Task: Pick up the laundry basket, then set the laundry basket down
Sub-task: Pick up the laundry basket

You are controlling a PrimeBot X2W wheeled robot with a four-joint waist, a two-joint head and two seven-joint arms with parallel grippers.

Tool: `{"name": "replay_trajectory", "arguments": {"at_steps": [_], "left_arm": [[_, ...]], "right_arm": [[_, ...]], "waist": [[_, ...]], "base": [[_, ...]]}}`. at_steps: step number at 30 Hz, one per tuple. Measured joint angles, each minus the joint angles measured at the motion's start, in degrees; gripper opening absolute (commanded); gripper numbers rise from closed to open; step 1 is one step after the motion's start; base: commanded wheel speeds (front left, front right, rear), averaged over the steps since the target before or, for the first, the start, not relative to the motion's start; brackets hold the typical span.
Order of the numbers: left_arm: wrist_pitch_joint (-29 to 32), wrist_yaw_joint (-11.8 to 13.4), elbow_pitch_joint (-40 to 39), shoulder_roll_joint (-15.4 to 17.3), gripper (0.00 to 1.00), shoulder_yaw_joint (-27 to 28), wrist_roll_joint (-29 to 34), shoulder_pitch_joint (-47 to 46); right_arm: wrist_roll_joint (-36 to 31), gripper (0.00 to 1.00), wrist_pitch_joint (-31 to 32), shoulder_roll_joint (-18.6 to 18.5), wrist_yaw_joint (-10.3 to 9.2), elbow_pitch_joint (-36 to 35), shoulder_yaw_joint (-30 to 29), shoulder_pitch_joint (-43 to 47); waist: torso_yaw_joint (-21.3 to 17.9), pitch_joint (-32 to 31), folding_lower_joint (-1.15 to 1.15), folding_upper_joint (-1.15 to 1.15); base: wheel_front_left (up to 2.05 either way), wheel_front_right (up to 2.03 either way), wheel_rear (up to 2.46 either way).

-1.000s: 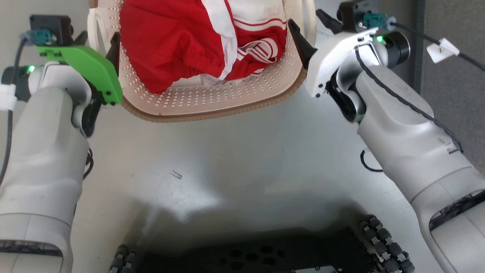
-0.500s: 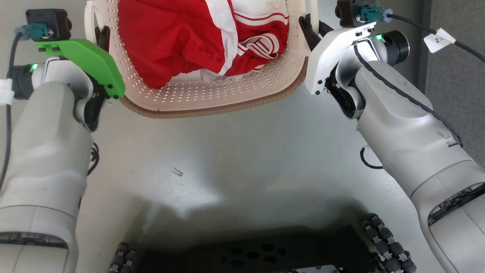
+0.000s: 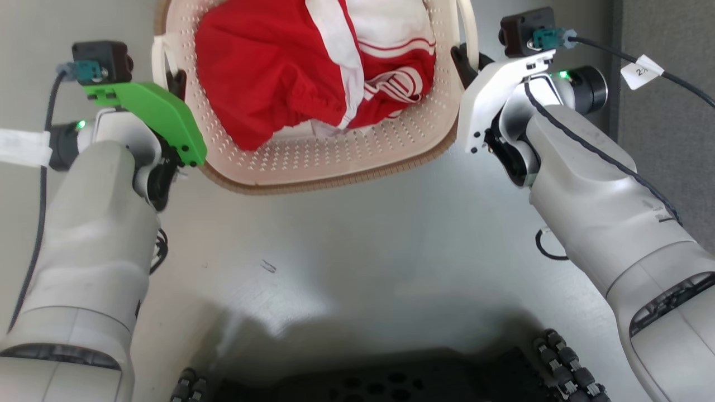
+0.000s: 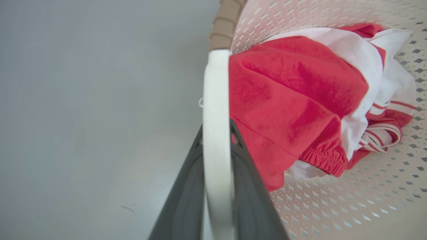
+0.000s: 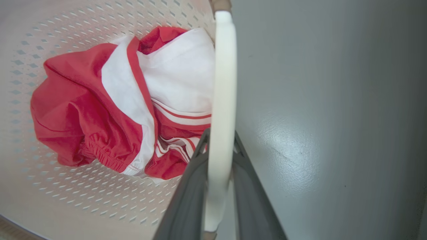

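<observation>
Smooth grey floor (image 3: 357, 240) runs under everything, with a darker textured strip along its right edge. The robot's dark wheeled base (image 3: 380, 385) sits at the near side.

The cream-white perforated plastic laundry basket (image 3: 335, 159) with a brown woven-look rim sits well ahead of the base, mid-floor, squarely between your two arms. That centring keeps the load even on both sides. You can't tell from these views whether its bottom touches the floor. The soft, far-off look of the floor in both wrist views does not mean it is carried.

A crumpled red-and-white fabric garment (image 3: 268, 84) lies loose inside, bunched toward the far half. It is light and should not tip the basket much.

The white plastic left loop handle (image 4: 217, 100) stands upright off the rim. The white plastic right loop handle (image 5: 223, 83) stands the same way.

Your left gripper (image 4: 217, 131) has its dark fingers (image 4: 186, 186) closed on the left loop handle, one on each side of the band. Your right gripper (image 5: 220, 138) is clamped on the right loop handle the same way. In the head view the left gripper (image 3: 177, 84) and right gripper (image 3: 461, 56) sit at about the same depth, so the rim stays level.

Judged stage: just grasped, with the lift yet to come. Raise both arms together or the garment will slide.
</observation>
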Motion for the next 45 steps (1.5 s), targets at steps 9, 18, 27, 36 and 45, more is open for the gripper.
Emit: {"name": "replay_trajectory", "arguments": {"at_steps": [9,18,27,36,45], "left_arm": [[0.15,-0.05,2.94,-1.62,0.0,-0.48,-1.79,2.44],[2.09,-0.07,5.31,-2.31,0.0,-1.3,-3.33,4.8],[3.47,-0.08,7.28,-3.14,0.0,-2.12,-4.5,7.63],[5.31,-0.1,9.43,-3.79,0.0,-2.38,-6.51,11.77],[6.16,-0.14,10.32,-4.22,0.0,-2.72,-7.28,15.6]], "right_arm": [[2.53,0.0,-0.24,0.42,0.56,2.97,0.46,2.96],[5.1,0.0,0.33,0.94,1.56,4.78,0.78,5.97],[6.84,0.0,1.41,1.33,2.48,6.47,1.3,9.84],[9.34,0.0,2.83,1.6,3.77,7.35,2.43,14.39],[11.48,0.0,3.72,1.88,4.61,8.17,3.03,18.99]], "waist": [[0.07,-4.17,0.0,0.0],[0.07,-8.21,0.0,0.0],[0.36,-13.19,0.0,0.0],[0.68,-18.79,-0.01,0.0],[0.59,-25.09,-0.01,0.0]], "base": [[0.0,0.0,0.0],[0.0,0.0,0.0],[0.0,0.0,0.0],[0.0,0.0,0.0],[0.0,0.0,0.0]]}}
